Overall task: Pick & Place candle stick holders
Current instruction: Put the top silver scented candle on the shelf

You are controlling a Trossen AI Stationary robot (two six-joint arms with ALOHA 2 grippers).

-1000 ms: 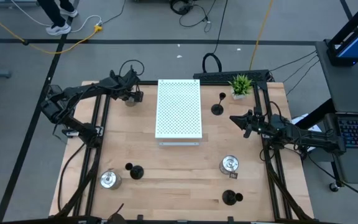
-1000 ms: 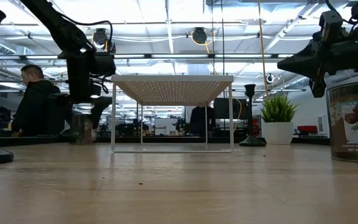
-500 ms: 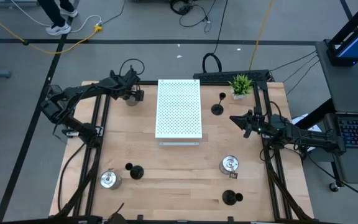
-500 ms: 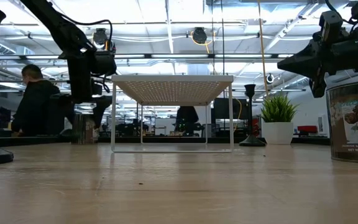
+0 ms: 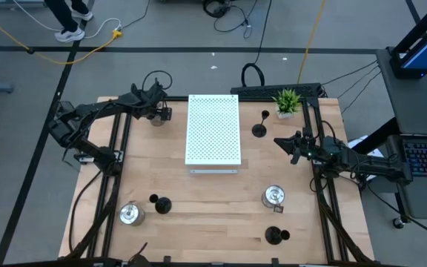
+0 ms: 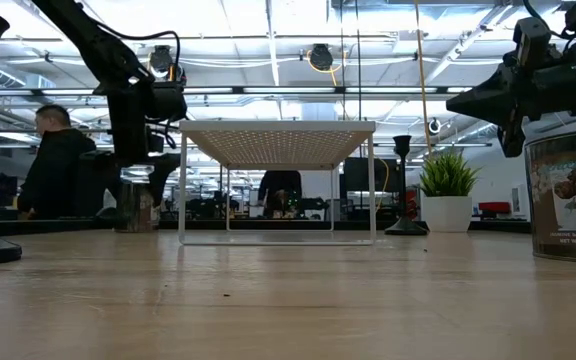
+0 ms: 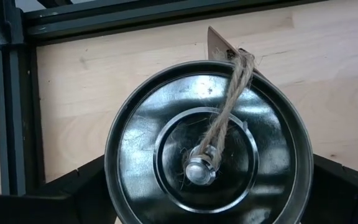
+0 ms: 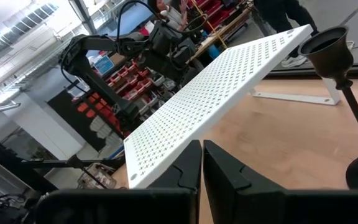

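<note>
Left gripper [image 5: 156,113] straddles 1 silver canister at the surface's far left, jaws wide; close squarely on its rim. Right gripper [image 8: 201,163] waits, jaws together.

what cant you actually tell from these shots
- Left gripper: in the high view the arm covers the silver canister below it. The left wrist view does not show whether the fingers touch the canister.
- Holder near the table's bottom edge: cut off by the picture's edge in the high view.
- Black holder by the potted plant: its base is partly cut off in the right wrist view.
- White perforated board: hides the table under it from above.
</note>
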